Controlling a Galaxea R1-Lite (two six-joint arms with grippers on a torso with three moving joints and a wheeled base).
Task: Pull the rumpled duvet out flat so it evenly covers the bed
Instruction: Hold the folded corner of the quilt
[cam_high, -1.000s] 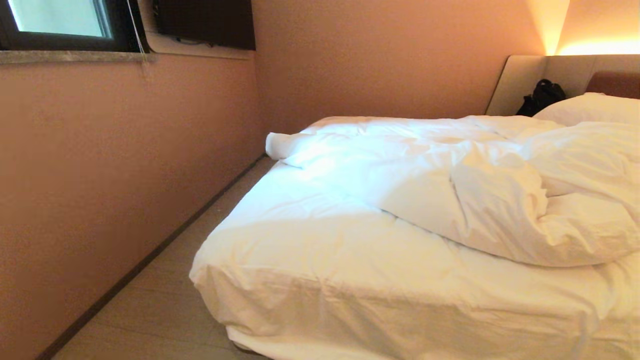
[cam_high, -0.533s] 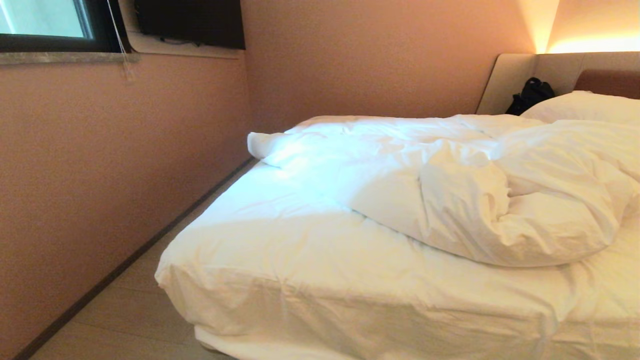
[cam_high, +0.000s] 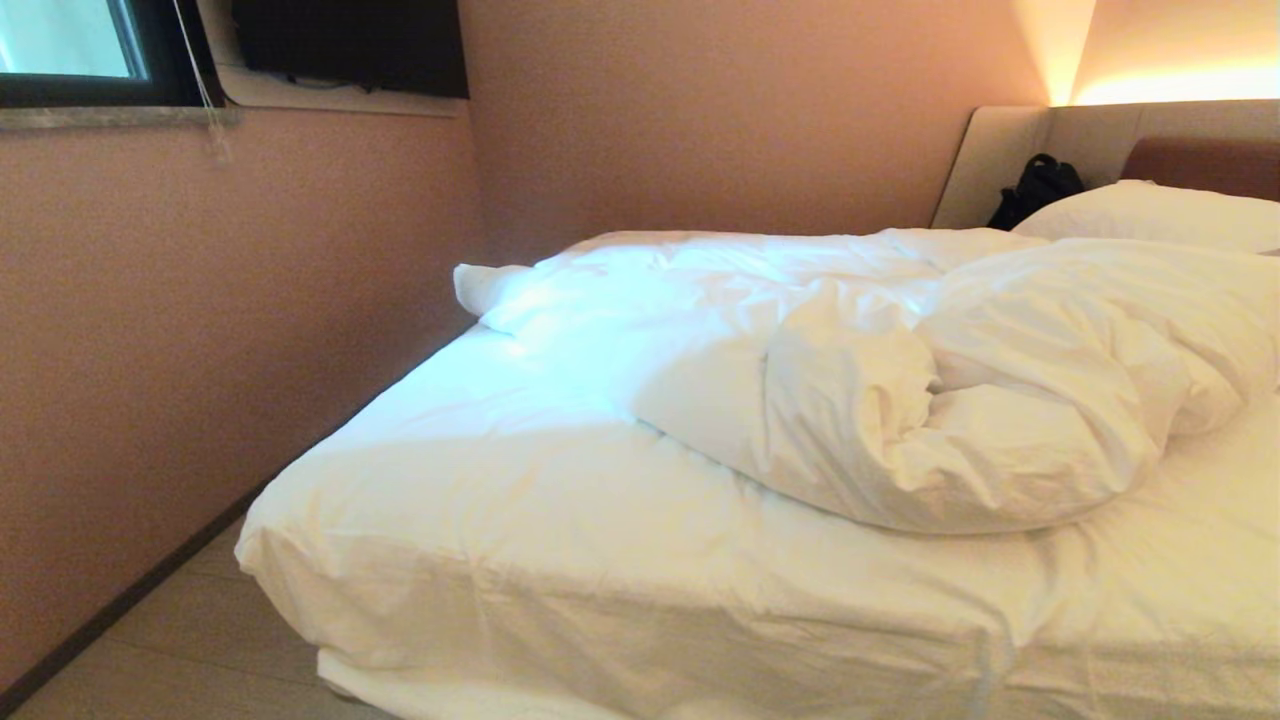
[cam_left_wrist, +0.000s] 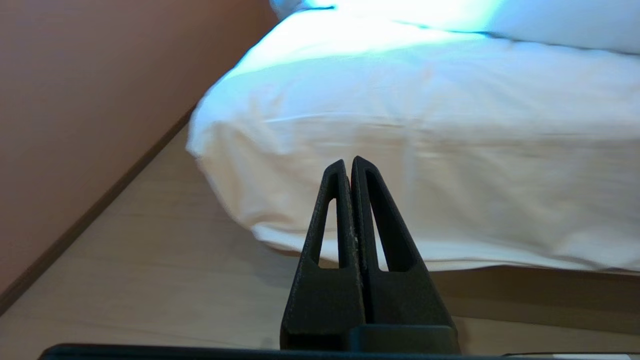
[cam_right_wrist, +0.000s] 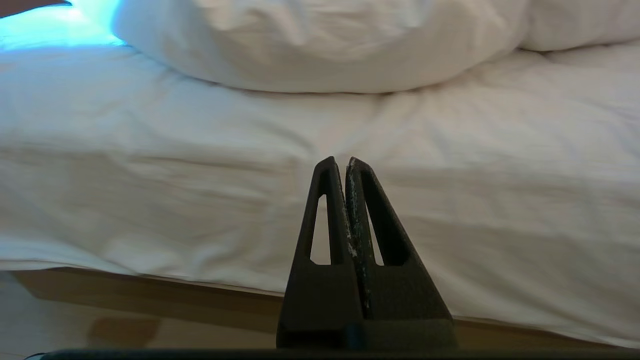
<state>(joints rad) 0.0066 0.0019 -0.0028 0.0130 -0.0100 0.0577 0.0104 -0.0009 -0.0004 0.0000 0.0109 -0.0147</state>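
At centre right of the head view the duvet (cam_high: 900, 400) lies bunched on the bed (cam_high: 560, 560); my left gripper (cam_left_wrist: 348, 162) and right gripper (cam_right_wrist: 341, 162), both closed and empty, must next open and reach its near edge.

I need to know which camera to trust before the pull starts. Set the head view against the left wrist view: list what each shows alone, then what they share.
Head view only: the duvet's bunched heap toward the headboard, a pillow, a black bag, a window.

Left wrist view only: the left gripper, shut and empty, short of the bed's foot corner, above the floor, and the tan base under the sheet hem.

Both: the bed, its foot end bare of duvet, the wall beside it.
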